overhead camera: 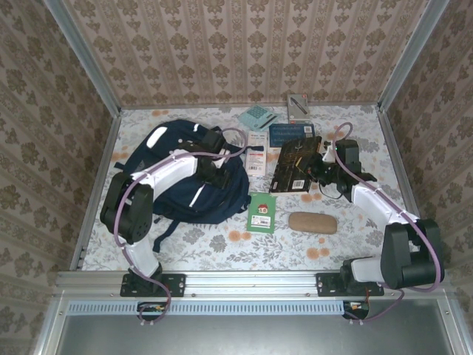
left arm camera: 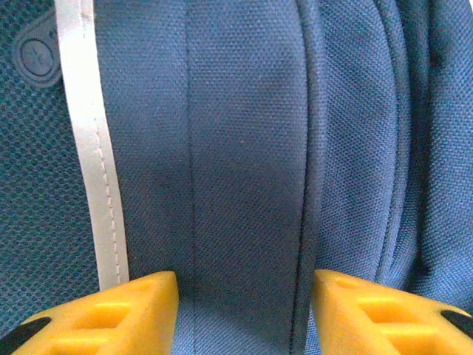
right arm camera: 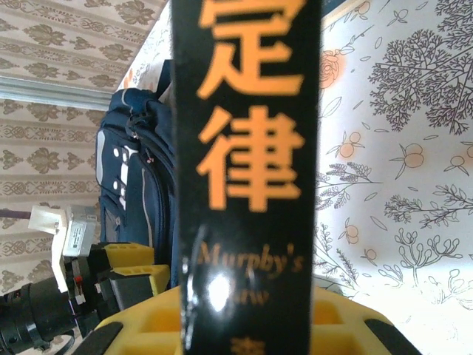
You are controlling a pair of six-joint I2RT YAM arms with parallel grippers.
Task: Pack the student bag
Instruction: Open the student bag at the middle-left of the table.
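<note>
Bright even light; student bag (left arm camera: 244,148) weave sharp; glare on book (right arm camera: 216,290) spine, txt blurry nr btm.

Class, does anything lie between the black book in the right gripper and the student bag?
Yes. A white and red booklet lies between the black book and the student bag, and the left arm stretches across the bag.
</note>
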